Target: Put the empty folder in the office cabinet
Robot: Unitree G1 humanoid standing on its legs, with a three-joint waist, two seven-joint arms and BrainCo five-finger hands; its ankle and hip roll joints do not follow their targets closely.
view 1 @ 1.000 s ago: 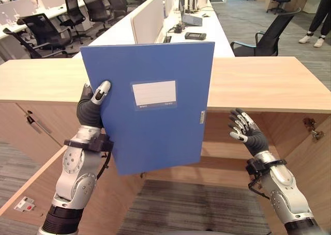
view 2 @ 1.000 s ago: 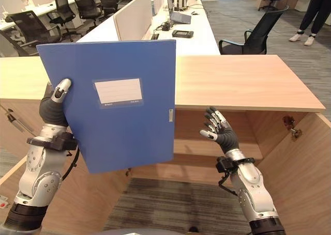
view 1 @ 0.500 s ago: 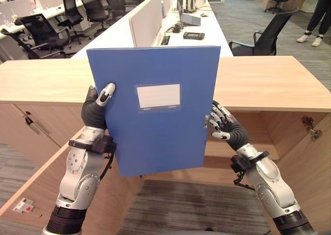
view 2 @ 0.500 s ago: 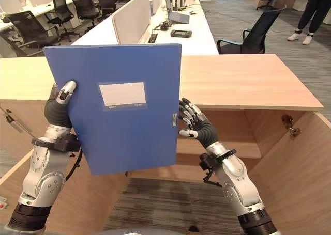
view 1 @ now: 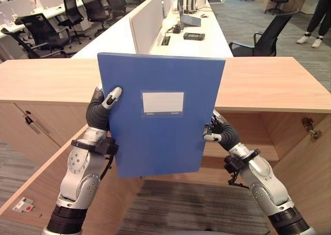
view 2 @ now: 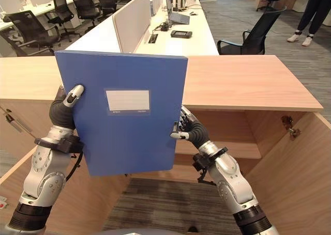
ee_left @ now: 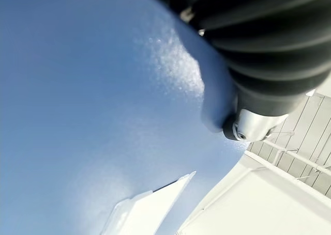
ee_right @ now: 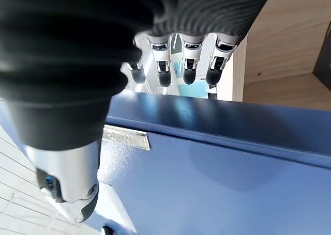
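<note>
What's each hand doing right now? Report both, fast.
Left hand: shut on the blue folder, thumb over its front.
Right hand: open at the folder's opposite edge, thumb in front, fingers behind.

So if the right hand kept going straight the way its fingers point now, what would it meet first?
Nothing new: the right hand is already at the blue folder's clasp edge, fingers behind it, thumb in front. Past the fingertips the right wrist view looks free, though depth there is unclear.

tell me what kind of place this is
Most likely an open-plan office. Rows of white desks with divider panels run into the distance, black swivel chairs stand beside them, and a wooden cabinet stands open in front, where the left hand holds up a blue folder.
</note>
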